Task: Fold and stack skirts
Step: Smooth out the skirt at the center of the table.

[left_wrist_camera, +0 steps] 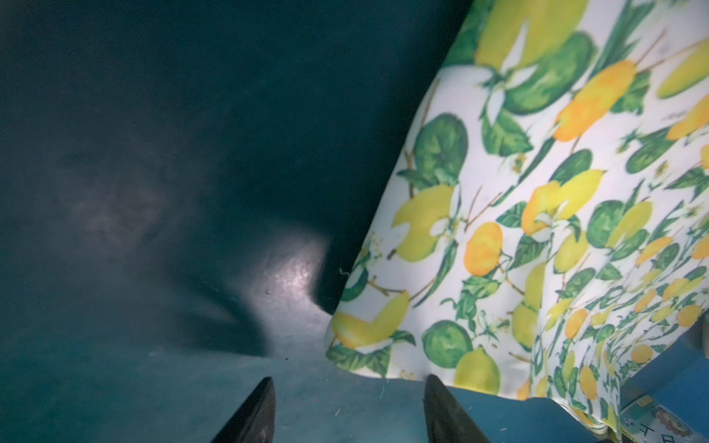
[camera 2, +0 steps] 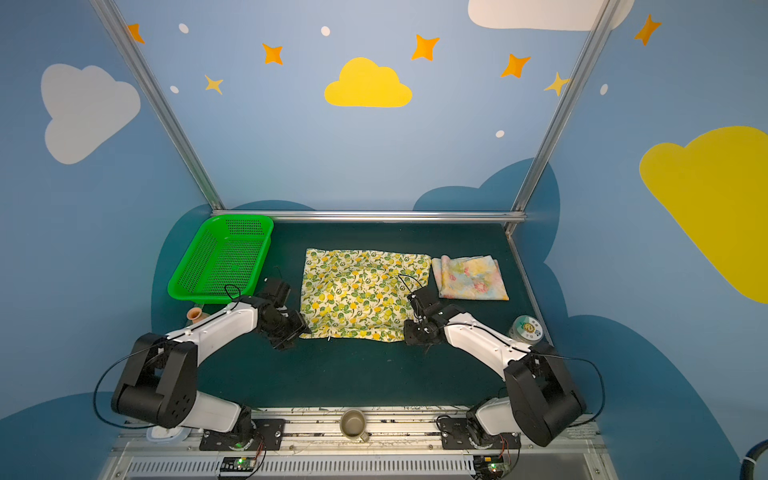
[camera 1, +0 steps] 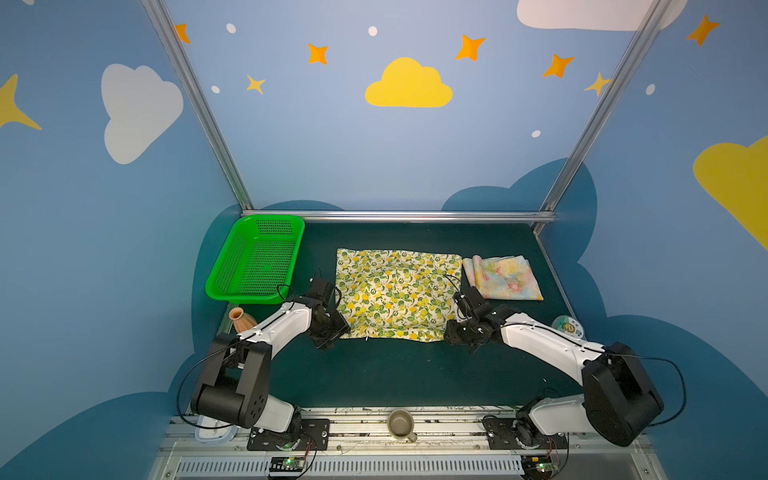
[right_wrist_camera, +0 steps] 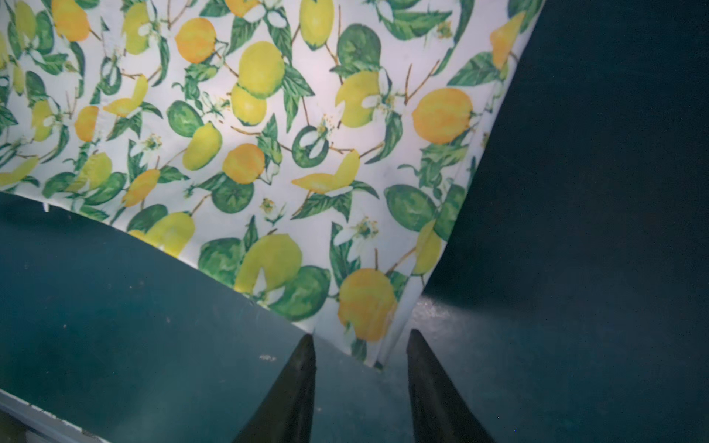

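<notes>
Tabletop: dark green mat (camera 1: 395, 374), with blue walls painted with clouds and stars around it.
Lemon skirt: the lemon skirt (camera 1: 395, 295) (camera 2: 361, 291) lies spread flat in the middle of the mat in both top views, its near edge slightly rippled.
Floral skirt: the floral skirt (camera 1: 503, 276) (camera 2: 469, 277) is folded small and sits just beside the lemon skirt's far right corner.
My left gripper: my left gripper (left_wrist_camera: 350, 379) is low at the near left corner of the lemon skirt (left_wrist_camera: 537, 230). Its fingers are parted with only mat between them, and the corner lies just ahead.
My right gripper: my right gripper (right_wrist_camera: 360, 335) is at the near right corner, fingers parted and not clamped. The cloth (right_wrist_camera: 268, 134) reaches into the gap and may be brushing one finger.
Basket: the green mesh basket (camera 1: 253, 266) sits at the far left of the mat.
Vase: the small terracotta vase (camera 1: 241, 319) stands beside my left arm, near the basket.
Mug: the mug (camera 1: 401, 424) is on the rail between my bases.
Round tin: the round tin (camera 1: 568, 326) sits at the mat's right edge.
</notes>
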You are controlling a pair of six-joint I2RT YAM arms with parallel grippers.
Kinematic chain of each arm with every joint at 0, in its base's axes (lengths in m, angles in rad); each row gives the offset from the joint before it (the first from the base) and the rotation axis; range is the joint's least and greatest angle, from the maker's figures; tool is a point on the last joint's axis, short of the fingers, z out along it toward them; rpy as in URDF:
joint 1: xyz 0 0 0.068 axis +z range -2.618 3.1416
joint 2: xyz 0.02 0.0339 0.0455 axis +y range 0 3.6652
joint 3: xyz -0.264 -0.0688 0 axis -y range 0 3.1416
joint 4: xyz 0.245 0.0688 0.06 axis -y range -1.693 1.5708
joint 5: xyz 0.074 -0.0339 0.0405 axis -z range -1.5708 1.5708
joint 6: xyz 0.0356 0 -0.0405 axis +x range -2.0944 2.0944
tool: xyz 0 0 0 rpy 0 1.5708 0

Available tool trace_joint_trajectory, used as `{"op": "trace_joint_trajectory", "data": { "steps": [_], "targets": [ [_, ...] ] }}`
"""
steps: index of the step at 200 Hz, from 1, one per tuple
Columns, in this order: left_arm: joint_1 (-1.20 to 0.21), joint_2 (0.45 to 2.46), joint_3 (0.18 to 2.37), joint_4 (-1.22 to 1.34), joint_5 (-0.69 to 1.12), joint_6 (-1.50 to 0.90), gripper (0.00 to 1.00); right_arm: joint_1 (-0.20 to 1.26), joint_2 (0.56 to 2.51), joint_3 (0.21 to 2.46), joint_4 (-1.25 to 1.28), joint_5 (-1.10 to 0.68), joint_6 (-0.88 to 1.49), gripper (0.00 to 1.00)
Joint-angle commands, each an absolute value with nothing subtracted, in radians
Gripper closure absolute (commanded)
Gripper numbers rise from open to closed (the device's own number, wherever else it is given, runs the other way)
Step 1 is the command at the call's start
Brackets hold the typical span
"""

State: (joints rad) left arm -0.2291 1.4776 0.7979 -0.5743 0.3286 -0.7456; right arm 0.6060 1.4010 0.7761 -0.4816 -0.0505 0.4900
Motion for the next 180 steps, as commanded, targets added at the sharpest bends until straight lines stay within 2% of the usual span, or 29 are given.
{"op": "trace_joint_trajectory", "data": {
  "steps": [1,88,136,148,161,180],
  "targets": [
    [-0.218,1.497,0.794,-0.523,0.329,-0.775,0.41,0.614,1.421,0.788,-0.477,-0.014,0.486,0.62],
    [-0.206,1.539,0.826,-0.504,0.291,-0.788,0.54,0.628,1.424,0.818,-0.493,0.066,0.489,0.69],
    [-0.203,1.553,0.831,-0.459,0.277,-0.818,0.6,0.64,1.433,0.815,-0.464,0.104,0.491,0.68],
    [-0.203,1.565,0.841,-0.449,0.277,-0.821,0.63,0.643,1.448,0.819,-0.454,0.12,0.492,0.77],
    [-0.202,1.582,0.855,-0.443,0.275,-0.822,0.67,0.647,1.46,0.828,-0.458,0.139,0.497,1.0],
    [-0.201,1.599,0.874,-0.442,0.277,-0.818,0.81,0.66,1.445,0.834,-0.483,0.163,0.503,1.0]
  ]
}}
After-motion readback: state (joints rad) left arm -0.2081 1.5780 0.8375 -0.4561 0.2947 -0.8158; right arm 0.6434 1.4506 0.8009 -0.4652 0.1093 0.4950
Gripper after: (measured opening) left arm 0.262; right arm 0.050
